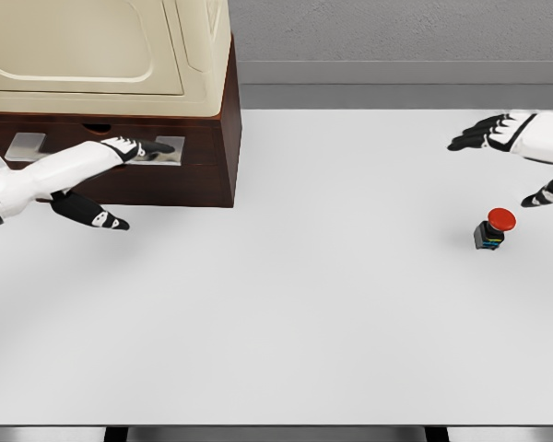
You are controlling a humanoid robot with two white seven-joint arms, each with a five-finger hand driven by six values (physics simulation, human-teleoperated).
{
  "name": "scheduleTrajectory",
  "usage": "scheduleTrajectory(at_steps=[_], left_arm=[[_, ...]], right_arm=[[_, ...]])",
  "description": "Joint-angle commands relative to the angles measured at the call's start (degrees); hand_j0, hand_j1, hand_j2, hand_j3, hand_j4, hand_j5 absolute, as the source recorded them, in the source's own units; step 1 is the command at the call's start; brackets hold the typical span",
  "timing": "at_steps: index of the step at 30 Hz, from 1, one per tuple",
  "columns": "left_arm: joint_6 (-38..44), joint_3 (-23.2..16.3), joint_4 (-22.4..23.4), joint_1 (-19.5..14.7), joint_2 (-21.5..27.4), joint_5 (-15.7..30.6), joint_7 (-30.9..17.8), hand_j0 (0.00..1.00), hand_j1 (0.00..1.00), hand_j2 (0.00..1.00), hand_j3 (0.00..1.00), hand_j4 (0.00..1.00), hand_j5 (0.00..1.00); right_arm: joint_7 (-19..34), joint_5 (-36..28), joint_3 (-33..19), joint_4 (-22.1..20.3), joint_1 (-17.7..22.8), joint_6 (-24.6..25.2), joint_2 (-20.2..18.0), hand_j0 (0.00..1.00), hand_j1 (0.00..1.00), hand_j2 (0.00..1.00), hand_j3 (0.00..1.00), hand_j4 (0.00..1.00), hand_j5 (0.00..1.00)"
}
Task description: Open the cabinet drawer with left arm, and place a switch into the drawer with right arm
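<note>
Switch [493, 229]: small, rigid, likely light, standing on the surface [304, 322] just below your spread, empty right hand [516, 147]; grip its dark base. Left hand [120, 175], fingers extended, meets the closed drawer [101, 147].

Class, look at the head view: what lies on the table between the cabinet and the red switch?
Nothing: between the cabinet and the switch the head view shows only bare white table.

— What sort of place is this?
— A bare simulated test bench: a plain white table [286, 304] under both hands, a blank grey wall [396, 32] beyond them, a brown cabinet [207, 157] by the left hand [120, 161].
</note>
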Motion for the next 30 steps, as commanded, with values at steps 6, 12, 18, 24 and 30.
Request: scheduleTrajectory(at_steps=[6, 12, 18, 24, 30], left_arm=[[-0.18, 0.21, 0.79, 0.44, 0.60, 1.52, -0.09, 1.00, 1.00, 1.00, 1.00, 1.00, 1.00], [-0.35, 0.30, 0.79, 0.53, 0.77, 2.57, -0.09, 1.00, 1.00, 1.00, 1.00, 1.00, 1.00], [-0.35, 0.65, 1.23, 1.58, 0.77, 3.36, -0.09, 1.00, 1.00, 1.00, 1.00, 1.00, 1.00], [-0.79, 2.31, 1.75, 3.60, 0.95, 3.45, -0.09, 1.00, 1.00, 1.00, 1.00, 1.00, 1.00], [-2.02, 4.17, 1.58, 5.10, 1.21, 3.45, -0.18, 1.00, 1.00, 1.00, 1.00, 1.00, 1.00]], right_arm=[[3.50, -3.21, 1.36, -1.95, 0.44, 0.14, -1.12, 1.00, 1.00, 1.00, 1.00, 1.00, 1.00], [3.50, -2.78, 2.76, -2.57, 0.79, 0.14, -0.50, 1.00, 1.00, 1.00, 1.00, 1.00, 1.00], [3.50, -0.93, 3.64, -2.13, 0.79, 0.14, 1.87, 1.00, 1.00, 1.00, 1.00, 1.00, 1.00], [3.50, -0.84, 4.34, -2.22, 1.23, 0.14, 0.82, 1.00, 1.00, 1.00, 1.00, 1.00, 1.00], [3.50, -0.75, 4.35, -2.22, 1.93, 0.14, 0.73, 1.00, 1.00, 1.00, 1.00, 1.00, 1.00]])
